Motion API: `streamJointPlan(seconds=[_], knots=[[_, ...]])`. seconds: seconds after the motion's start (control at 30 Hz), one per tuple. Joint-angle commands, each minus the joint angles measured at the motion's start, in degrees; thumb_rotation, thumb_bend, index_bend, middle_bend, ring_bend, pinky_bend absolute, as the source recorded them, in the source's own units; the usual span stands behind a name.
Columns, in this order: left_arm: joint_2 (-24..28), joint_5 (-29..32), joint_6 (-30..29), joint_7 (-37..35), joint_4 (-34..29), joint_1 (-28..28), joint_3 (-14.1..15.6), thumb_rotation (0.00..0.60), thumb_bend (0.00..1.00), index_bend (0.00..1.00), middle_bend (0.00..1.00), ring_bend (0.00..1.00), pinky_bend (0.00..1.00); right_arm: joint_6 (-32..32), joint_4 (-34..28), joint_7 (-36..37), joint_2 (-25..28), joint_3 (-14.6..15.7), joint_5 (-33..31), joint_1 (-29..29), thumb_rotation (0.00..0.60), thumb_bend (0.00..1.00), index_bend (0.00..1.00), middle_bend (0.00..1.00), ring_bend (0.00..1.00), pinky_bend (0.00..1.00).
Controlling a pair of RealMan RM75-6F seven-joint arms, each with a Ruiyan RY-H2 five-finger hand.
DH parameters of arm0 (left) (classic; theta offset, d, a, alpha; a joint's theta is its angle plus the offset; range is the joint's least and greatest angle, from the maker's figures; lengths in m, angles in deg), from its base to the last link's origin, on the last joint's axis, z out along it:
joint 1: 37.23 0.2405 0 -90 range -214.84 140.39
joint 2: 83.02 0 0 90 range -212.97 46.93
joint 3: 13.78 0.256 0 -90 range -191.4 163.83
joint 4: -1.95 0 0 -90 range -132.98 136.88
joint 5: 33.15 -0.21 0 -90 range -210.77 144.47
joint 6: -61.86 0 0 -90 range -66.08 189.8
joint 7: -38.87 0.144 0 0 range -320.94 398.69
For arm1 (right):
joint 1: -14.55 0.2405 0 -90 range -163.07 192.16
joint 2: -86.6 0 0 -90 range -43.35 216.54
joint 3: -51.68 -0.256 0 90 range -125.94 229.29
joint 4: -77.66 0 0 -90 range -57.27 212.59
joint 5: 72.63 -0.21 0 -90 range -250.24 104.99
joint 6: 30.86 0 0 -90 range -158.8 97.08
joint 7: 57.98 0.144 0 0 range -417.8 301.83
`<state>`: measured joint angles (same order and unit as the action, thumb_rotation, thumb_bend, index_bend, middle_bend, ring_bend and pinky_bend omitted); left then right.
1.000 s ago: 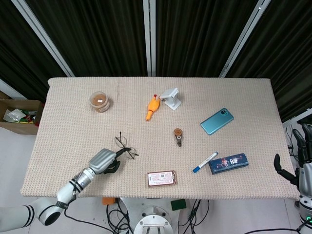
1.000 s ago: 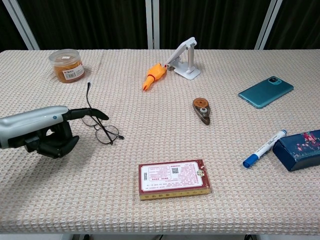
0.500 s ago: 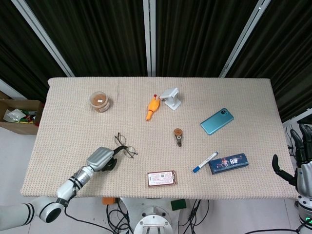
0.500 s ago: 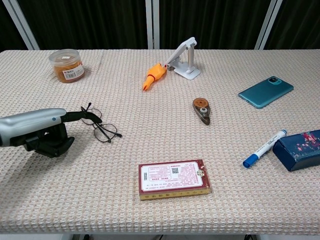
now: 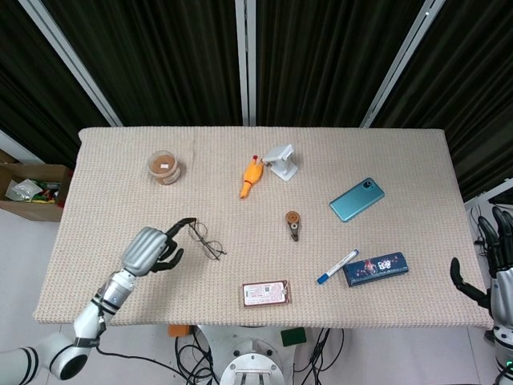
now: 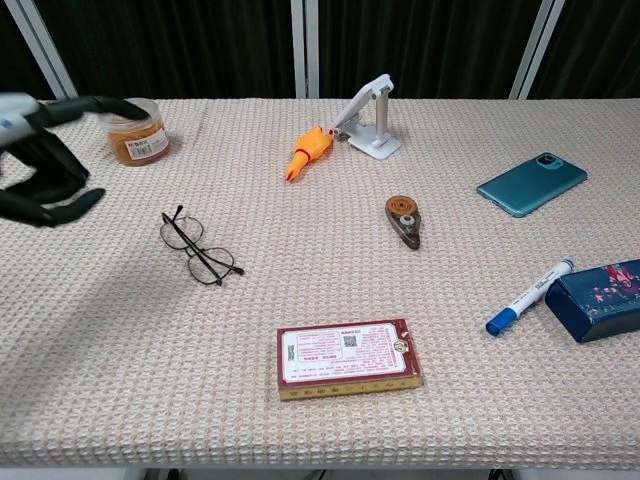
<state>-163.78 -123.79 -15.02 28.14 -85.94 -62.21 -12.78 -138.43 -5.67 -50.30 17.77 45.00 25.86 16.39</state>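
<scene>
- While my left hand (image 5: 151, 250) hangs empty, fingers loosely spread, just left of the glasses (image 5: 204, 238), they lie flat on the tabletop (image 5: 401, 160), not gripped.
- Right hand (image 5: 493, 265) idles spread and empty, well right of the glasses.

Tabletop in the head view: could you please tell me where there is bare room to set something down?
The beige woven table has free cloth along its far right edge beyond the teal phone, and between the round amber jar and the wire-rimmed glasses. It is crowded near front right, where the blue-capped marker lies beside the dark blue box.
</scene>
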Motion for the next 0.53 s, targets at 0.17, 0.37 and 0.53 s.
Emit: streamJointPlan(seconds=[0.17, 0.37, 0.53], knots=[[10.8, 5.4, -13.2, 22.3, -5.9, 14.9, 3.2, 0.0, 0.02, 0.13, 0.05, 0.04, 0.26, 8.3, 4.1, -2.1, -0.6, 4.7, -10.0, -5.3, 0.452, 0.46, 0.0, 0.0, 0.0, 0.0], [10.3, 5.1, -15.9, 20.8, -2.8, 19.7, 5.3, 0.0, 0.02, 0.13, 0.03, 0.04, 0.22, 10.0, 8.7, -0.9, -2.2, 5.7, -12.7, -7.7, 0.447, 0.46, 0.0, 0.0, 0.0, 0.0], [11.1, 3.7, -15.3, 18.4, -2.3, 20.6, 5.7, 0.0, 0.02, 0.13, 0.06, 0.04, 0.21, 11.6, 8.9, -1.6, -2.4, 5.9, -12.4, -7.5, 0.448, 0.46, 0.0, 0.0, 0.0, 0.0]])
